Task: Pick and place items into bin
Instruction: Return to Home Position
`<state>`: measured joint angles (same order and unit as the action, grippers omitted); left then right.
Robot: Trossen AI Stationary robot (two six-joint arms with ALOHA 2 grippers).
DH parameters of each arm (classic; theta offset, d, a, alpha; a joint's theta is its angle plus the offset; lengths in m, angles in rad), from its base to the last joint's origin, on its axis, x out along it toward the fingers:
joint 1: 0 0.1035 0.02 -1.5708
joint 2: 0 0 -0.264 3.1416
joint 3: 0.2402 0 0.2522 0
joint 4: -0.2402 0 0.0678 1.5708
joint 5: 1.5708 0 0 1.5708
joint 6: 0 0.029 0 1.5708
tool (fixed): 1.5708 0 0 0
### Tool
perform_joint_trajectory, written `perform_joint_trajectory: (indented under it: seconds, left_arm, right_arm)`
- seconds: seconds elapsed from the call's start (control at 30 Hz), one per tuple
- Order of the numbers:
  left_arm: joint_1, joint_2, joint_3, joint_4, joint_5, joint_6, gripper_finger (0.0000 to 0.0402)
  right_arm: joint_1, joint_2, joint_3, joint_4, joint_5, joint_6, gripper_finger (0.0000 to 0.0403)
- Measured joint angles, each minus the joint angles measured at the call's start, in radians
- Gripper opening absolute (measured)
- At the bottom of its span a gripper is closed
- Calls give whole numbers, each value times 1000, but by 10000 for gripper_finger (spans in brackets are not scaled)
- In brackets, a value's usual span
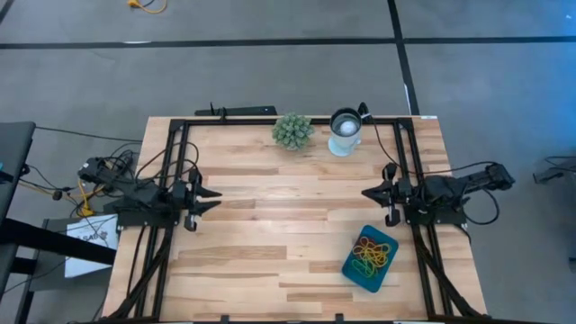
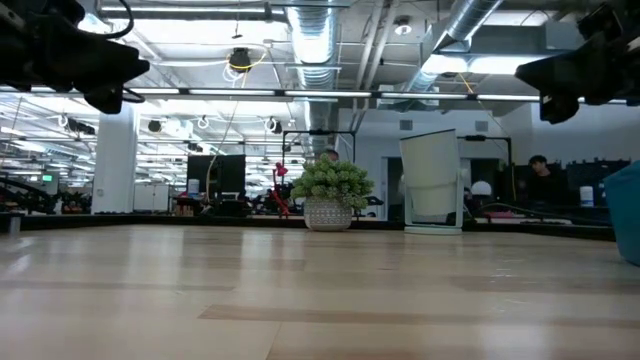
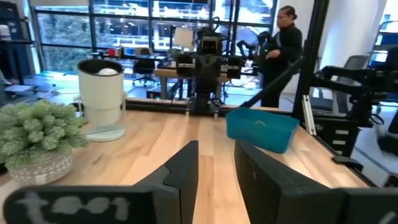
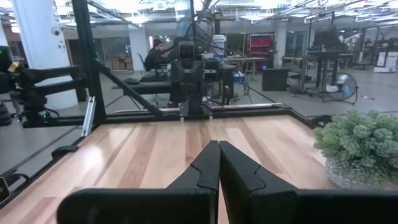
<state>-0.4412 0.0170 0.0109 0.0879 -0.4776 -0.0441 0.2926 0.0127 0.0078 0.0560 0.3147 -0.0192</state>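
The teal bin (image 1: pixel 349 268) sits near the table's right near corner, and its wall also shows in the left wrist view (image 3: pixel 258 129). Several rubber bands (image 1: pixel 370 256) in red, green, yellow and orange lie in a heap inside it. I see no bands on the bare wood. My left gripper (image 1: pixel 213 198) hovers at the table's left side, its fingers slightly open (image 3: pixel 216 149). My right gripper (image 1: pixel 365 192) hovers at the right side, just beyond the bin's far end, with its fingers shut (image 4: pixel 219 144). Neither touches anything.
A spiky green plant ball (image 1: pixel 292 131) in a pot and a round white-and-metal cup (image 1: pixel 345 131) stand at the table's far edge. Black frame rails (image 1: pixel 176 153) run along the left, right and far sides. A person (image 3: pixel 283 43) stands beyond the table.
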Motion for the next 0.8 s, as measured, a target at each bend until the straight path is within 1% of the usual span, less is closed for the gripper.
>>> perform_joint_trajectory:
  seconds: [0.8]
  left_arm:
    - [0, 0, -1, -1, -1, -3, 94]
  right_arm:
    - [-1, 0, 0, -2, 0, 2, 1]
